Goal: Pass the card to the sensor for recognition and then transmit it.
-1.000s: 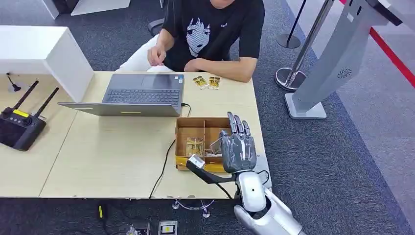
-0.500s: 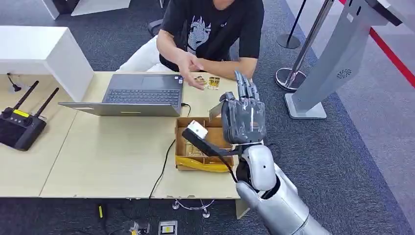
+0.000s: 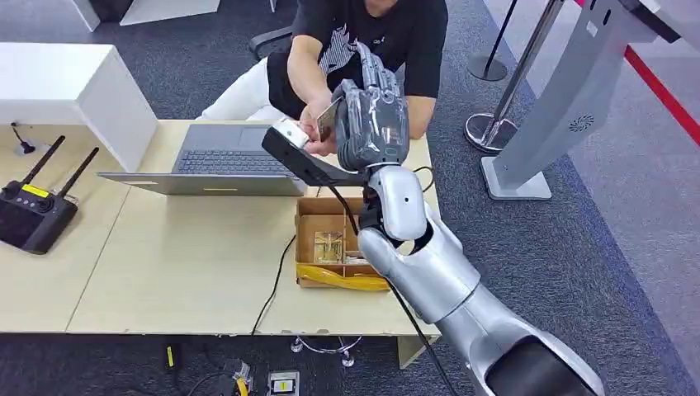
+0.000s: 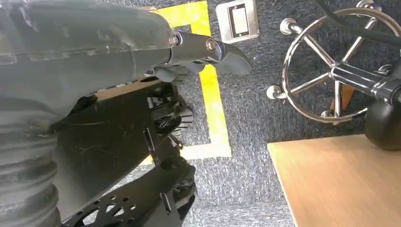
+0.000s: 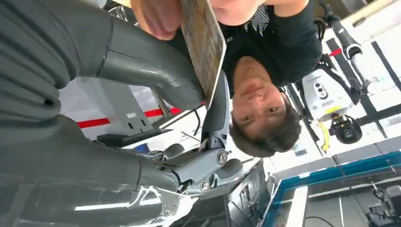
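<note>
Over the table (image 3: pixel 190 264), to the right of the laptop (image 3: pixel 239 158), the right hand (image 3: pixel 369 115) pinches the card (image 3: pixel 327 120) at the person's hand (image 3: pixel 317 139), so it is best to hold steady and release only once they grip it firmly.
</note>
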Controlling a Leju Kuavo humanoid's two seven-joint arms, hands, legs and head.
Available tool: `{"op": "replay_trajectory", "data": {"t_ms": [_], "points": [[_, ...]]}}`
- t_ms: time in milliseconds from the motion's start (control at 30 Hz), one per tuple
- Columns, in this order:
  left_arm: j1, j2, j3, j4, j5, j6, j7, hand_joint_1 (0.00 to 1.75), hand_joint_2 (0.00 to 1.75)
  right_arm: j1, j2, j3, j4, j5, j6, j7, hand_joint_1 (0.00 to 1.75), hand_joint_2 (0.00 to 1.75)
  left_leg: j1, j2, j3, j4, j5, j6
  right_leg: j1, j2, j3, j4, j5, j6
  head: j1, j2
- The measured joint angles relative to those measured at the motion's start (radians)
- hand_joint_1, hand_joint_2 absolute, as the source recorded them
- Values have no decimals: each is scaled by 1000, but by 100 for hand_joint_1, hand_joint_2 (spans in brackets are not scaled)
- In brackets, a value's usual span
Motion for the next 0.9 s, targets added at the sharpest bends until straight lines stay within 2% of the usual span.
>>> {"op": "replay_trajectory", "data": {"t_ms": [133, 267, 300, 333, 433, 533, 600, 700, 733, 833, 900], "points": [[-1, -4, 1, 12, -3, -3, 0, 0, 175, -31, 38, 3, 77, 0, -13, -2, 175, 175, 0, 0, 0, 0, 0, 0, 0, 0, 0, 0, 0, 0, 0, 0], [-1, -8, 6, 24, -5, 1, 0, 0, 175, -48, 72, 6, 145, -2, -32, -35, 175, 175, 0, 0, 0, 0, 0, 0, 0, 0, 0, 0, 0, 0, 0, 0], [-1, -9, 8, 27, -5, 3, -2, 0, 175, -54, 82, 6, 161, -3, -35, -40, 120, 175, 0, 0, 0, 0, 0, 0, 0, 0, 0, 0, 0, 0, 0, 0], [-1, -9, 8, 30, -5, 6, -3, 0, 175, -58, 93, 6, 180, -3, -37, -45, 0, 175, 0, 0, 0, 0, 0, 0, 0, 0, 0, 0, 0, 0, 0, 0], [2, -10, 14, 35, -4, 15, -7, 0, 175, -62, 118, 6, 217, -47, -39, -61, 0, 175, 0, 0, 0, 0, 0, 0, 0, 0, 0, 0, 0, 0, 0, 0], [7, -10, 25, 38, -3, 31, -11, 0, 175, -59, 132, 1, 237, -160, -55, -111, 0, 175, 0, 0, 0, 0, 0, 0, 0, 0, -1, 0, 0, 0, 0, 0], [12, -10, 27, 40, 2, 38, -13, 0, 175, -52, 136, -13, 242, -246, -83, -164, 0, 175, 0, 0, 0, 0, 0, 0, 0, 0, -1, 0, 0, 0, 0, 0], [27, -10, 37, 40, 30, 49, -36, 0, 175, -26, 132, -47, 235, -425, -136, -295, 0, 175, 0, 1, 1, 0, 0, 0, 0, 1, -1, -1, 0, 0, 0, 0], [35, -10, 40, 40, 48, 44, -52, 0, 175, -5, 124, -63, 219, -504, -155, -333, 0, 175, 0, 1, 2, 0, 0, 0, 0, 1, -2, -1, 0, 0, 0, 0], [72, -5, 60, 23, 121, -2, -173, 0, 175, 96, 32, -142, 93, -785, -235, -406, 0, 175, 0, -2, 2, 1, 0, 0, 0, -2, 1, -3, 0, 0, 0, 0], [87, 2, 68, 11, 134, -9, -203, 0, 175, 149, -38, -197, 22, -850, -238, -421, 0, 175, -1, -4, 0, 0, 0, 0, -1, -3, 1, -3, 0, 0, 2, 0]]}}
